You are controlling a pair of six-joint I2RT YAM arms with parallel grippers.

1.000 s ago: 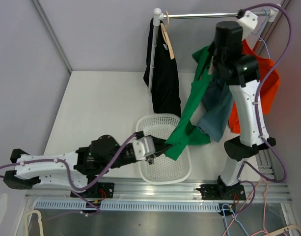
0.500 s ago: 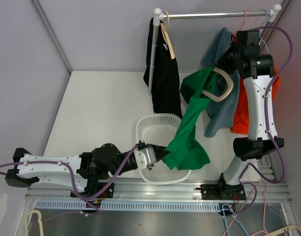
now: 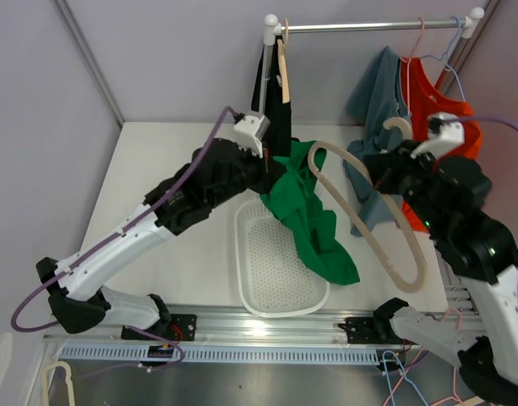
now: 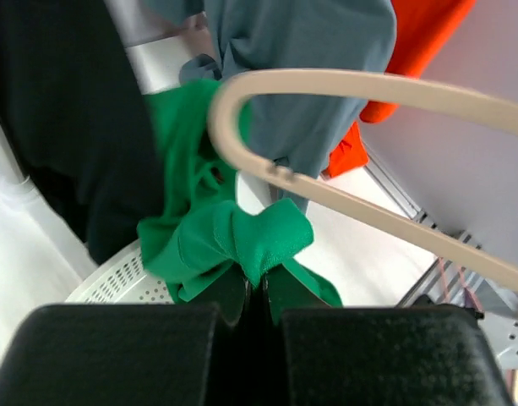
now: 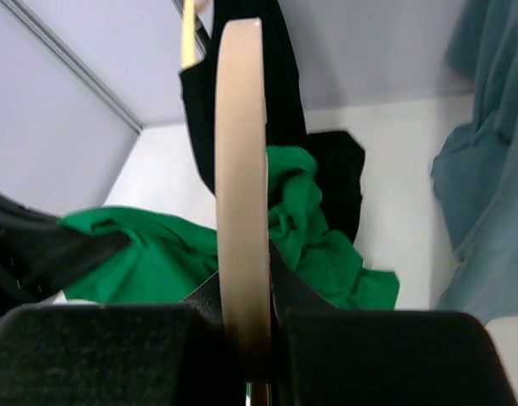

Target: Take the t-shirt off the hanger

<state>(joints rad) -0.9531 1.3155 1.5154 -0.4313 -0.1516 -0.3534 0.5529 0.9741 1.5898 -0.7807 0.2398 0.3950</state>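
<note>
Overhead: the green t-shirt (image 3: 308, 222) folds over the tips of the left gripper (image 3: 271, 173), so we cannot see them. It also hides the right wall of the basket (image 3: 263, 279) at the worktop's near edge.

Left wrist: the hanger (image 4: 351, 83) runs off the right edge.

Right wrist: the hanger, edge-on and blurred, blocks the gap of the right gripper (image 5: 246, 317). It appears clamped there, but the contact itself is out of sight.

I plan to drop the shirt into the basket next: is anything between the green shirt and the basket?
Nothing visible. The shirt hangs from the left gripper over the basket, its hem at the right rim. The hanger, in the right gripper, stands off to the right, its end near the shirt's top.
</note>
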